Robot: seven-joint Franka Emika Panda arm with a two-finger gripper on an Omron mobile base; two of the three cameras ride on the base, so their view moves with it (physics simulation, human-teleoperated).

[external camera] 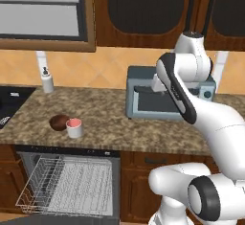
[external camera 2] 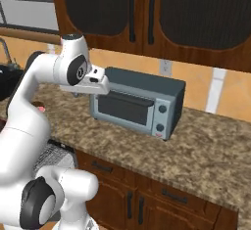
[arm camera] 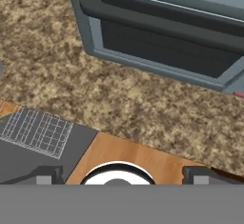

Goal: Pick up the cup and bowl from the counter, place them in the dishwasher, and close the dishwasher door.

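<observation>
The cup (external camera: 74,128) stood on the counter (external camera: 143,128) touching the bowl (external camera: 59,122), above the open dishwasher (external camera: 67,185); both seemed light, rigid and smooth, so probably slippery; gripping the cup across its wall looked safest; the gripper (arm camera: 122,176) was spread wide, holding nothing, near the toaster oven (arm camera: 167,32).
</observation>
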